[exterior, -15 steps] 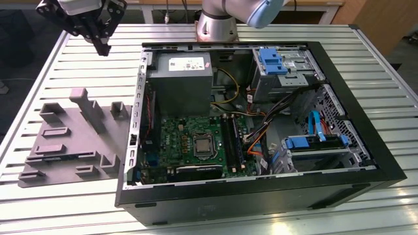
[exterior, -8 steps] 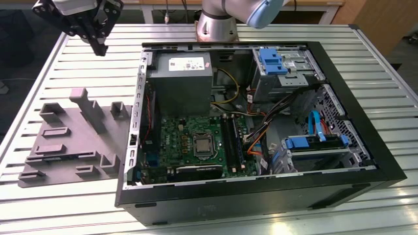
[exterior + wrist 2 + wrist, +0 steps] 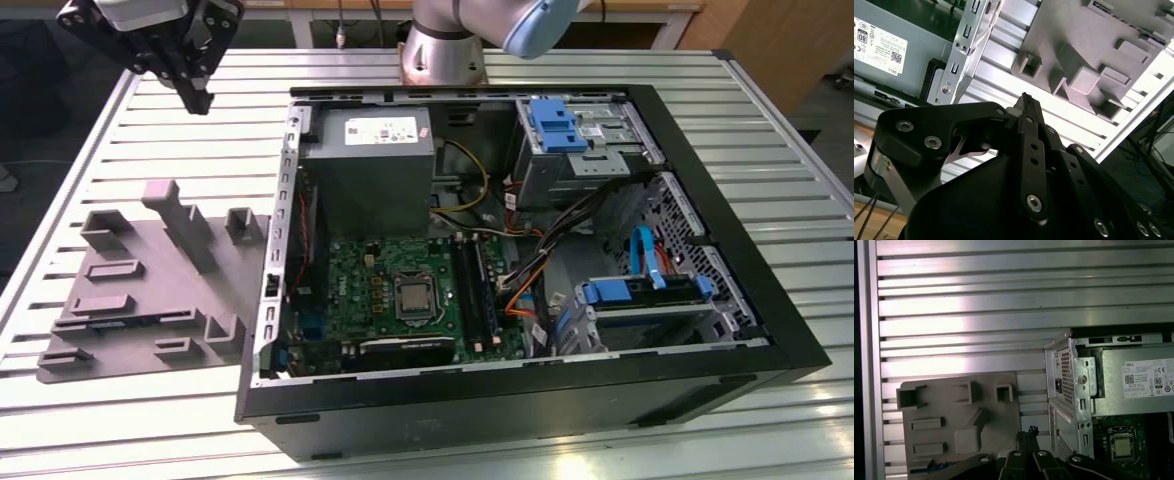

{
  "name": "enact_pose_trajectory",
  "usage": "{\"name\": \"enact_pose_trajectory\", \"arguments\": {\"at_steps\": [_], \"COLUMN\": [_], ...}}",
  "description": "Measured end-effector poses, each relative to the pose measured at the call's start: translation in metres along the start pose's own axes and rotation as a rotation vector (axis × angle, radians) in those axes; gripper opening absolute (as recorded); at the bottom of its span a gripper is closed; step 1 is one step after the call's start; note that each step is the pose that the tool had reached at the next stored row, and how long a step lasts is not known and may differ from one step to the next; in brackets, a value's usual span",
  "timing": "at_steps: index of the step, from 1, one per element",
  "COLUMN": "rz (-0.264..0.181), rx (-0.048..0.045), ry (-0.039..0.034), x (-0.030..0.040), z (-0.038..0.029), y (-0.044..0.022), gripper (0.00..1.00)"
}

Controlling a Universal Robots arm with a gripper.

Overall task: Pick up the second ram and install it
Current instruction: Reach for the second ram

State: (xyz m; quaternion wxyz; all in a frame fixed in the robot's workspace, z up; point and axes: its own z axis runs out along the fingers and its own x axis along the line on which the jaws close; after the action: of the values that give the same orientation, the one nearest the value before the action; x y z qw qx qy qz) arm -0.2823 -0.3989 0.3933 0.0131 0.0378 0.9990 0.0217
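Hand: I see the hand (image 3: 198, 102) raised over the far corner of the desk (image 3: 134, 420), at the exterior view's left. It is well apart from the open computer case (image 3: 534, 405).

Hand opening: the fingers (image 3: 1026, 107) are drawn together. In both wrist views the tips meet with no gap that I can make out (image 3: 1029, 433).

Hand contents: I see nothing clamped between the fingers and nothing touching them. The tips hang in free air above the slatted metal.

Holder tray: the grey tray (image 3: 147, 300) lies flat on the desk just beside the case, on the exterior view's left of it. Its upright blocks stand up from it, and in the second wrist view it sits beyond the fingertips (image 3: 1094, 45). In the first wrist view it lies next to the case's perforated corner (image 3: 954, 410).

Second ram: I cannot pick it out for certain. Long dark strips run along the memory slots (image 3: 474, 290) on the motherboard, just to the exterior view's right of the processor socket (image 3: 416, 297). I cannot tell whether those are sticks or bare slots. I see a thin dark stick sitting in the long holder on the tray.

Case interior: the grey power supply (image 3: 374, 160) fills the far end, with the green motherboard nearer the camera.

Arm base: it stands at the far edge of the desk (image 3: 441, 45), behind the case.
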Motion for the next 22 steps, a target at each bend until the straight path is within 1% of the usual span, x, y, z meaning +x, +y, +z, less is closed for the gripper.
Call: {"name": "enact_pose_trajectory", "arguments": {"at_steps": [22], "rz": [0.0], "rx": [0.0], "ry": [0.0], "x": [0.0164], "z": [0.0002], "y": [-0.0012], "gripper": [0.11]}}
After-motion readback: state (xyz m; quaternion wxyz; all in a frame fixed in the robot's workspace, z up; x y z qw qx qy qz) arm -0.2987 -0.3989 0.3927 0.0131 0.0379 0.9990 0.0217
